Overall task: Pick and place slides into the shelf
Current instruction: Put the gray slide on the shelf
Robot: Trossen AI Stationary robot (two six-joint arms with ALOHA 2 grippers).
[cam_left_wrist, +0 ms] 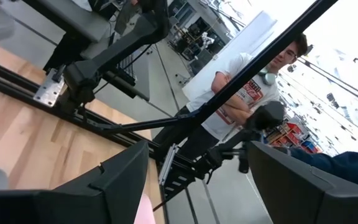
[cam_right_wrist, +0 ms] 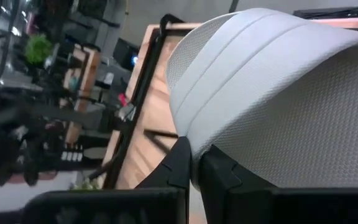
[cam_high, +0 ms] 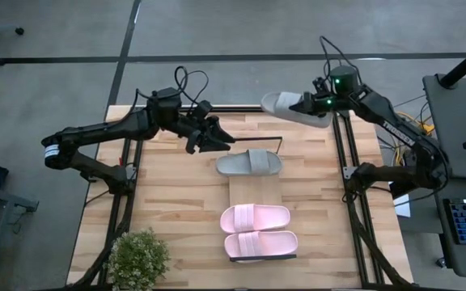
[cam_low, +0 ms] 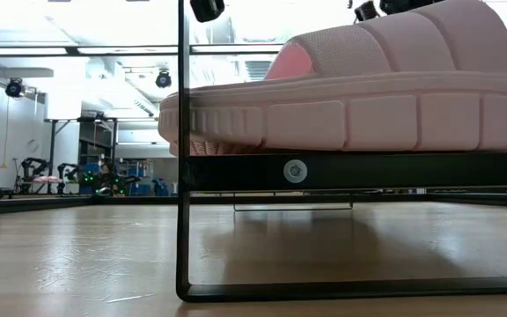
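The right gripper is clamping the last grey slide above the table's far edge — next it needs lowering onto the shelf beside its mate; the left gripper is hanging open.

No legible text, labels or numbers on anything
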